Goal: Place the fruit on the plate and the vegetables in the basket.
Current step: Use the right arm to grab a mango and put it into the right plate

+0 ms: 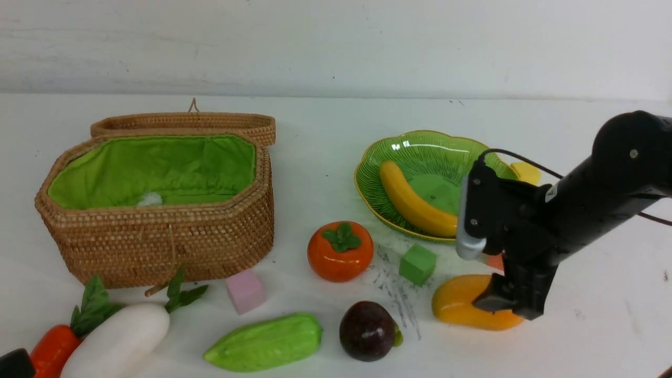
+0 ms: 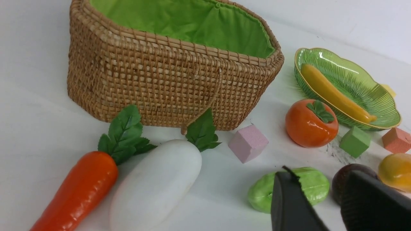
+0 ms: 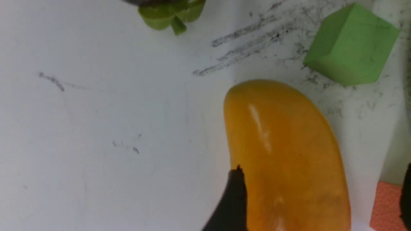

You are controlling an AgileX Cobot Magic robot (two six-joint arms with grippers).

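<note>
— Which arm takes the mango?

— My right. The mango (image 1: 462, 302) lies on the table at the lower right of the front view, with my right tool (image 1: 501, 304) directly over it. My left tool (image 2: 321, 192) sits at the lower-left corner, open and empty, beside the carrot (image 2: 80, 189) and radish (image 2: 154, 183).

— How does the mango lie?

— Its long axis runs left to right across the frame, and my jaws stand across that axis. In the right wrist view one finger (image 3: 236, 199) touches the mango's side. The other stands apart at the frame's right margin, so the tool is spread and grips nothing.

— And the goal?

— The plate (image 1: 415, 147) is just above the mango in the frame. The banana (image 1: 415, 202) lies across its left half. I judge the bare right half suits the mango.
</note>
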